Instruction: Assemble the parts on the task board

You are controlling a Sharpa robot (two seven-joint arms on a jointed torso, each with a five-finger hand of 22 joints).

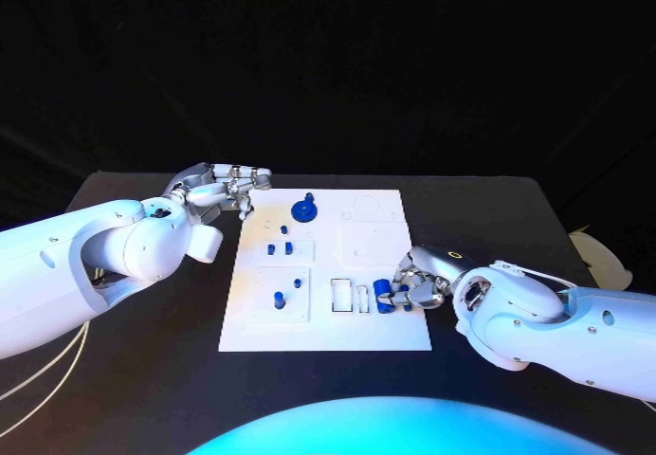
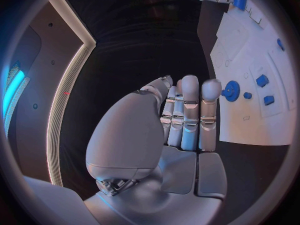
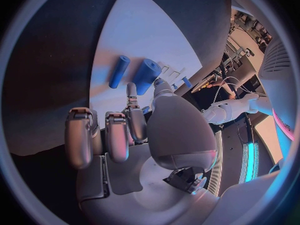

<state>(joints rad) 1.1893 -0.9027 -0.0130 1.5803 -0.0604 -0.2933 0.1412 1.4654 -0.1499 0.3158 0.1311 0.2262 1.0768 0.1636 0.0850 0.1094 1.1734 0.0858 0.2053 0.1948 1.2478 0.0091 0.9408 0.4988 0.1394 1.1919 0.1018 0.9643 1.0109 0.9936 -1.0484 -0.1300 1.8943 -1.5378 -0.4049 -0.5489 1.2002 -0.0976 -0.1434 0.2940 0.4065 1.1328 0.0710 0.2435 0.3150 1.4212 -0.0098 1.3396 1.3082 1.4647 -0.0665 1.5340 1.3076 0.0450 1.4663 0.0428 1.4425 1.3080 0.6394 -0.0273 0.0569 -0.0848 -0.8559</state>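
Right hand: fingers curled in, thumb and a finger pinching a fat blue plastic cylinder at its near end. In the head view that cylinder sits at the hand's 9 o'clock, over the right edge of the flat white rectangular task board. A thinner blue plastic peg lies flat on the board just beside the cylinder, not touching the fingers as far as I can tell. Hand sits at the board's 4 o'clock, wrist off the board's edge over the black table.

Left hand: fingers straight and pressed side by side, thumb laid alongside, holding nothing. It hovers off the board's far-left corner, roughly 10 o'clock from board centre, apart from the board.

On the board, head view:
- round blue toothed gear at 12 o'clock, nearest part to the left hand's fingertips, not touched; also visible from the left wrist.
- two small blue blocks in the shallow square recess at 10 o'clock, a tiny blue piece just above them.
- two small blue upright pins in the lower-left recess at 8 o'clock.
- two pale slots at 6 o'clock, just left of the right hand.
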